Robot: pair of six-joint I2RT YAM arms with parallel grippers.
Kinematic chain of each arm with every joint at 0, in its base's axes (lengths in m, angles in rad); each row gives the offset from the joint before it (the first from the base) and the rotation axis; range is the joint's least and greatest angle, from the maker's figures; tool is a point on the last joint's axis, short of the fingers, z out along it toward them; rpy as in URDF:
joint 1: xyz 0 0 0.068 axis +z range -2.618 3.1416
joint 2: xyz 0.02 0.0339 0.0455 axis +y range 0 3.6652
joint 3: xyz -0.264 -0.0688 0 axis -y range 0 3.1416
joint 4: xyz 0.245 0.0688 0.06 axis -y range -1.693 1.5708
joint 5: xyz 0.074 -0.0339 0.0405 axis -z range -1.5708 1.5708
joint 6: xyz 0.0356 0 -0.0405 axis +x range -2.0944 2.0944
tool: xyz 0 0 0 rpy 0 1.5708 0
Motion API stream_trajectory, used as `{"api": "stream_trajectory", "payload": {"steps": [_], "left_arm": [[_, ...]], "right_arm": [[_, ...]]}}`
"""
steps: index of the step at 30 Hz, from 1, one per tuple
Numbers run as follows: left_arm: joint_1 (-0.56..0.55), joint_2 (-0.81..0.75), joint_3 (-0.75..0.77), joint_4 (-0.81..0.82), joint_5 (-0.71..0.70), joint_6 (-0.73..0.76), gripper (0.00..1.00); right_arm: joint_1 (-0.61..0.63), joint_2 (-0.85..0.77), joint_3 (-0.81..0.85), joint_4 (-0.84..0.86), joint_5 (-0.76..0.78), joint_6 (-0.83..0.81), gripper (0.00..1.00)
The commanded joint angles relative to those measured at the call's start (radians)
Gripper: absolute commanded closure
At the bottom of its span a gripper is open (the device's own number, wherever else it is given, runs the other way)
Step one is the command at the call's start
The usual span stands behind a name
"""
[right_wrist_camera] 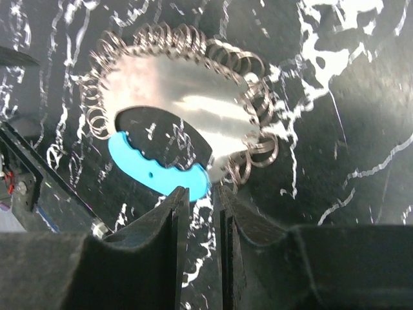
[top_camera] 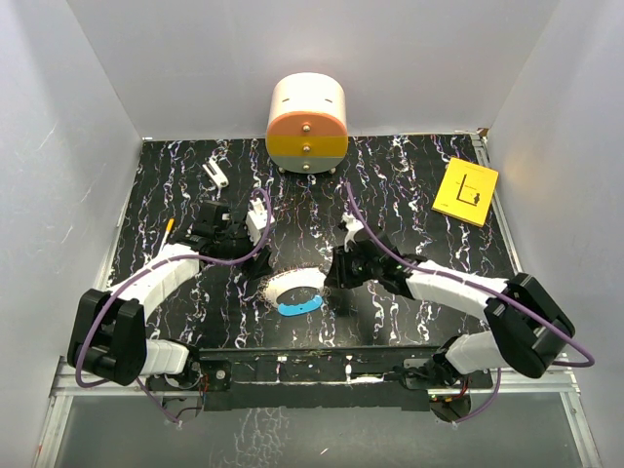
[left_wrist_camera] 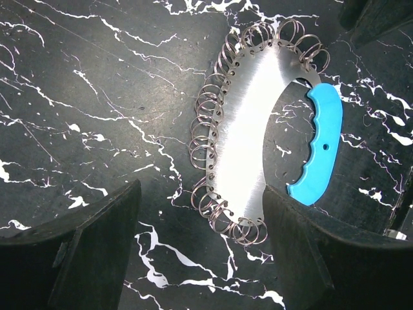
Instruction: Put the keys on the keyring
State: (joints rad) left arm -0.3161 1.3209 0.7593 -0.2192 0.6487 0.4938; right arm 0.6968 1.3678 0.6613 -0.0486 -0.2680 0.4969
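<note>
The keyring (top_camera: 290, 284) lies flat on the black marbled table (top_camera: 409, 205), an oval loop with a bright-blue band (top_camera: 298, 307) on its near side and a pale plate edged with several small wire rings. My left gripper (top_camera: 237, 242) is open and empty, up and left of the loop; in the left wrist view (left_wrist_camera: 201, 194) the loop (left_wrist_camera: 248, 129) lies just beyond the fingertips. My right gripper (top_camera: 330, 274) is at the loop's right end. In the right wrist view (right_wrist_camera: 204, 190) its jaws stand a narrow gap apart, empty, with the blue band's end (right_wrist_camera: 197, 181) at the tips. No red key is in view.
A white and orange drum-shaped container (top_camera: 307, 122) stands at the back centre. A yellow card (top_camera: 466, 191) lies at the back right. A small white piece (top_camera: 216, 175) lies at the back left, and a thin orange stick (top_camera: 171, 226) beside the left arm.
</note>
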Motion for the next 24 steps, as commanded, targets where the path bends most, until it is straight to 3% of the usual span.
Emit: {"api": "stream_trajectory", "payload": {"steps": [1, 24], "left_arm": [[0.003, 0.012, 0.051, -0.006, 0.062, -0.003, 0.26], [0.003, 0.043, 0.074, -0.001, 0.083, -0.02, 0.26]], "right_arm": [[0.0, -0.054, -0.063, 0.054, 0.044, 0.069, 0.73], [0.002, 0.063, -0.126, 0.231, 0.043, 0.125, 0.73]]}}
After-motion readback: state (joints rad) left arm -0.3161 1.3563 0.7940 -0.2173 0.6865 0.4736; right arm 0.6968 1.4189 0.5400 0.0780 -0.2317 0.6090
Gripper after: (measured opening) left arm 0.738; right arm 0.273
